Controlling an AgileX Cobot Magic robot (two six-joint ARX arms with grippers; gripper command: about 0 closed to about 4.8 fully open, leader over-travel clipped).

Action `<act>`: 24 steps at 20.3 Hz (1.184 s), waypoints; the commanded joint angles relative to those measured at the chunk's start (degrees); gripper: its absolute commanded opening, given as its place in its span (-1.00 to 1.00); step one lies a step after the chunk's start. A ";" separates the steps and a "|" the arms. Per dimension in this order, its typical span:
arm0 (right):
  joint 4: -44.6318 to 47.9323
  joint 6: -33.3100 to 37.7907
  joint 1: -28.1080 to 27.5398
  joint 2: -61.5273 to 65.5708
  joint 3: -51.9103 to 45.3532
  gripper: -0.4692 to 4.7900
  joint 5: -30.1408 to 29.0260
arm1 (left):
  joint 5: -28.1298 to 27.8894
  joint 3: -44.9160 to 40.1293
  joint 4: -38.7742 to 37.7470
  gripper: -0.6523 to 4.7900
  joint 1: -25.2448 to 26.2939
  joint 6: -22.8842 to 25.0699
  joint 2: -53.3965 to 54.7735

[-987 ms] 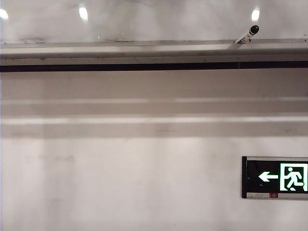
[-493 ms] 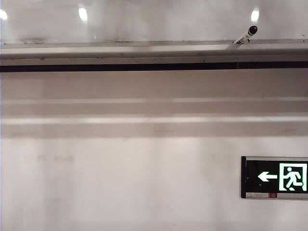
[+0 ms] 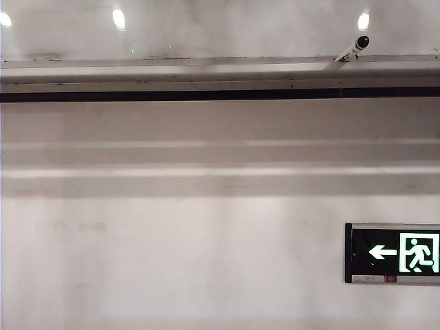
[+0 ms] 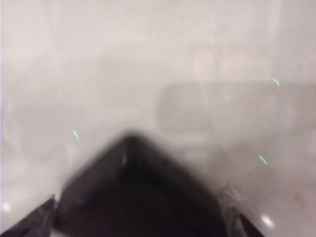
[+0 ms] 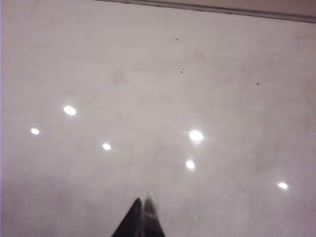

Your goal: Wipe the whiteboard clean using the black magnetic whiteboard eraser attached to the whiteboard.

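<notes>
The left gripper (image 4: 140, 224) sits close to the glossy whiteboard (image 4: 163, 64), and its wrist view is heavily blurred. Its two fingers (image 4: 29, 224) show only as tips at the lower corners of that picture, set wide apart. Between them lies a dark, wedge-shaped black eraser (image 4: 133, 192), its point towards the board. The blur hides whether the fingers touch the eraser's sides, so whether it is clamped or merely lying between spread jaws cannot be told. Around the eraser the board surface is pale and hazy, with a few tiny green flecks.

The right gripper (image 5: 142, 217) has its jaws pressed together, the two dark fingertips (image 5: 133, 222) meeting in a single narrow point with nothing between them. It faces the same white panel, which here reflects several round ceiling lights (image 5: 196, 135) and carries a few small dark specks (image 5: 181, 71). A grey edge strip (image 5: 222, 10) runs along the far border of the board in this view.

In the exterior view neither arm appears. The whiteboard fills the top band of the picture, edged below by the long silver ledge (image 3: 206, 72). A marker pen (image 3: 352, 49) with a black cap leans on the ledge towards the right. Beneath is the matte wall (image 3: 172, 261), with a green exit sign (image 3: 393, 252) at the lower right.
</notes>
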 commanded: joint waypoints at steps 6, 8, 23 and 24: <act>0.63 0.24 0.13 -0.28 0.17 -0.82 -0.11 | 1.62 0.00 -2.51 0.95 0.20 -3.93 -0.74; 0.63 0.24 0.13 -0.28 0.17 -0.82 -0.09 | -2.05 0.02 -2.49 0.95 0.20 -4.50 -0.74; -13.31 0.28 0.13 -0.70 0.15 -0.82 1.57 | 10.23 0.04 -23.26 -0.78 0.20 -6.19 -10.08; -19.76 0.24 0.11 -0.72 0.17 -0.82 1.79 | 11.76 0.04 -26.27 -0.78 0.20 -6.69 -10.62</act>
